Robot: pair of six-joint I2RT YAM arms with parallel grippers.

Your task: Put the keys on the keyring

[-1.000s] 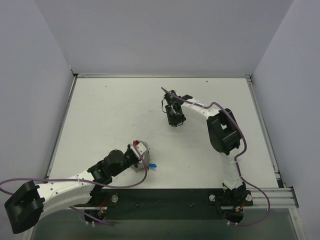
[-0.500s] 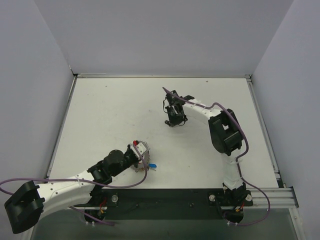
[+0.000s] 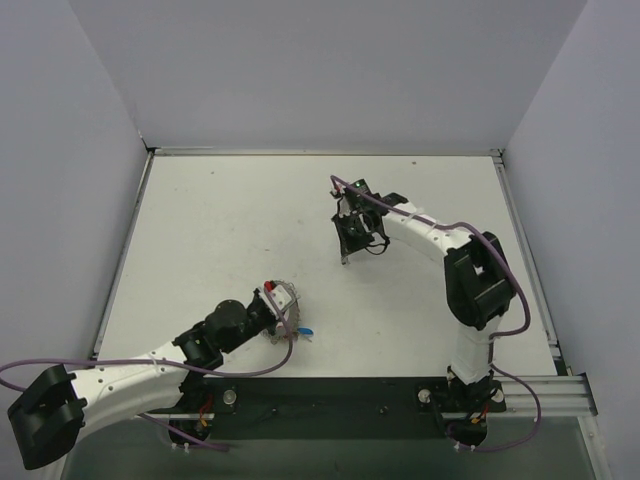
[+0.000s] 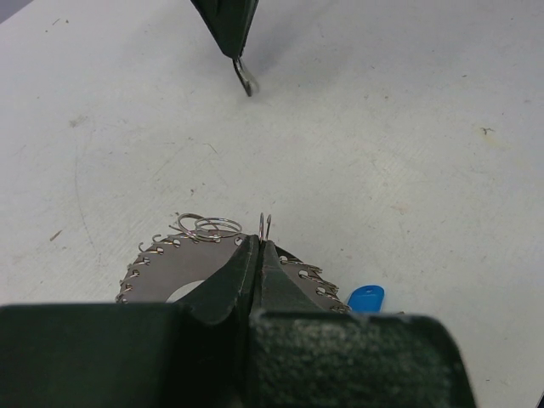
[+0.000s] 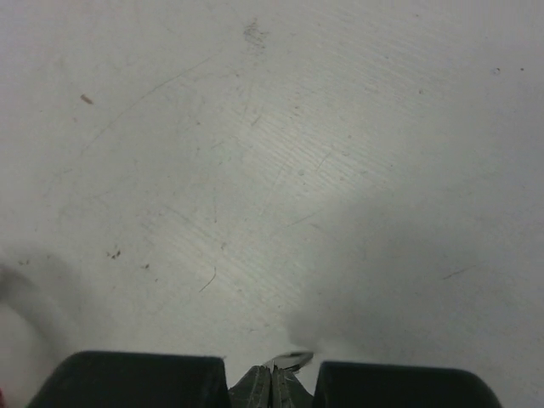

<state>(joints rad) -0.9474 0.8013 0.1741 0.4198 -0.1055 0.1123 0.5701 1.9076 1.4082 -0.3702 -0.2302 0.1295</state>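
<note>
Could slip from here: a thin silvery piece (image 4: pixel 246 78), nipped only by its end at the very tip of the right pincer (image 5: pixel 270 384), looks liable to twist or drop to the surface (image 4: pixel 408 127) on the way across. Could also miss the threading point, with the keyring (image 4: pixel 161 274) clamped by a sliver of its jagged rim and probably free to pivot under a nudge.

Right pincer: shut tight on that piece, too small to tell key from loop, well apart from the left pincer (image 4: pixel 257 248); contact with the surface unclear.

Left pincer: closed on the keyring's rim, the ring spreading below and left of its tips, small wire loops (image 4: pixel 206 226) just left of them. Just right of the left pincer, on the surface, a blue key head (image 4: pixel 366 298), not yet on the ring.
</note>
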